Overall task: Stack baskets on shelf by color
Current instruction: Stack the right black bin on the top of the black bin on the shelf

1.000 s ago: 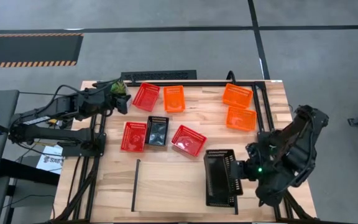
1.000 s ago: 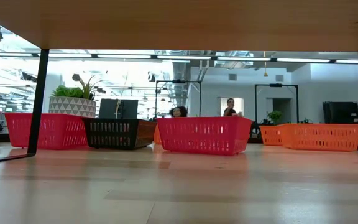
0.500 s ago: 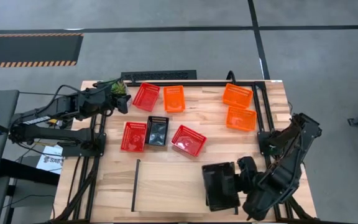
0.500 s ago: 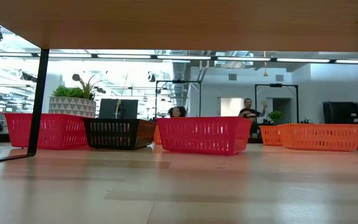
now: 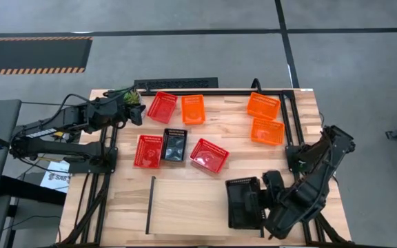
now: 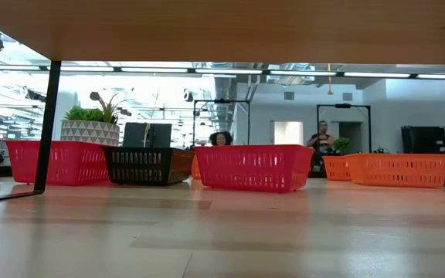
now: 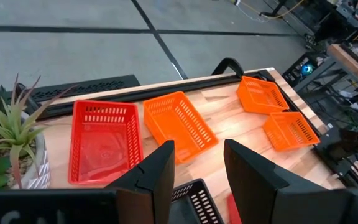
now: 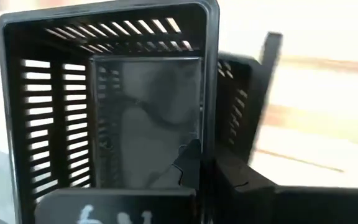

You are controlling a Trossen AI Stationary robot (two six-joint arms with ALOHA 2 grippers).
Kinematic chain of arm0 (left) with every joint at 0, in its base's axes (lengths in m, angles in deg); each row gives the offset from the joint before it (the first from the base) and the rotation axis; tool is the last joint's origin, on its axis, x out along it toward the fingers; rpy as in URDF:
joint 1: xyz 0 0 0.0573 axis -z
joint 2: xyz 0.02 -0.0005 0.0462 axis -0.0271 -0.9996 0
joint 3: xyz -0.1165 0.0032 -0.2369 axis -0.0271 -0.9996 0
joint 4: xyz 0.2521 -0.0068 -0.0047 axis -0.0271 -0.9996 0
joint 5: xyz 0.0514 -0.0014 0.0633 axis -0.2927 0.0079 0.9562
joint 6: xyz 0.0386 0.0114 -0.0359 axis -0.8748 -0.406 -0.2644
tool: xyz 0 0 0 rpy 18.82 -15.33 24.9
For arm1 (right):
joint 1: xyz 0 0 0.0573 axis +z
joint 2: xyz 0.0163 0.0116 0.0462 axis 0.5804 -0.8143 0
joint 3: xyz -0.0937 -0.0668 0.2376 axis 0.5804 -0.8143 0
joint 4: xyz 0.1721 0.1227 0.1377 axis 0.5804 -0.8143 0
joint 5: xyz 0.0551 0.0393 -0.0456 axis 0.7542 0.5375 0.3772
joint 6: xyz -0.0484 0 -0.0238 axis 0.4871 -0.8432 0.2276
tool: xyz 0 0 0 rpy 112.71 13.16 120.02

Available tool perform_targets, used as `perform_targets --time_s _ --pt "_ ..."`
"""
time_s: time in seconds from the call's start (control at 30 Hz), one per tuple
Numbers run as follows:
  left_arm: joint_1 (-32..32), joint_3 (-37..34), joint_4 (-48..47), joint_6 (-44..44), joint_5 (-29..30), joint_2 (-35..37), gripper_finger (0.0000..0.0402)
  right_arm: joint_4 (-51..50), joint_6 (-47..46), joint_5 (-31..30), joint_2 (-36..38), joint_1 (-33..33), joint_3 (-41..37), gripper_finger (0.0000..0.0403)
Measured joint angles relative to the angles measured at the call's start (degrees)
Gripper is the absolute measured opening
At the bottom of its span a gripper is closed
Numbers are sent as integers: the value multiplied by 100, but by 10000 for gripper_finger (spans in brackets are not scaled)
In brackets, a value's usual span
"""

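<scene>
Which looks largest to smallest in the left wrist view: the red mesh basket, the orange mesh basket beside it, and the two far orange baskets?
1. Red plastic mesh basket and the neighbouring orange mesh basket: look alike.
2. The two far orange baskets: smaller, alike, but farther off, so true size is unsure.

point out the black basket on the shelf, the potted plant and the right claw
black basket [image 5: 244, 202], high view, on its dark floor
potted plant [image 7: 8, 134], left wrist view, on its green leaves
right claw [image 5: 265, 204], high view, at the basket's right wall, where its fingers grip
</scene>
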Motion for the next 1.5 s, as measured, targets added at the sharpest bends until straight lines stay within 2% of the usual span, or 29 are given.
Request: perform_targets --time_s 0.33,0.6,0.73,1.13,1.5 --pt "0 0 6 132 0 0 126 8 41 -11 0 -5 0 12" --pt "0 0 91 131 -42 0 126 24 96 -10 0 -115 0 68" --pt "-2 0 94 131 -46 0 126 33 128 -11 0 -153 0 83" --pt "0 0 94 131 -59 0 126 182 151 -29 23 -175 8 87" --pt "-2 0 92 131 -65 0 126 -44 510 31 52 -175 555 87"
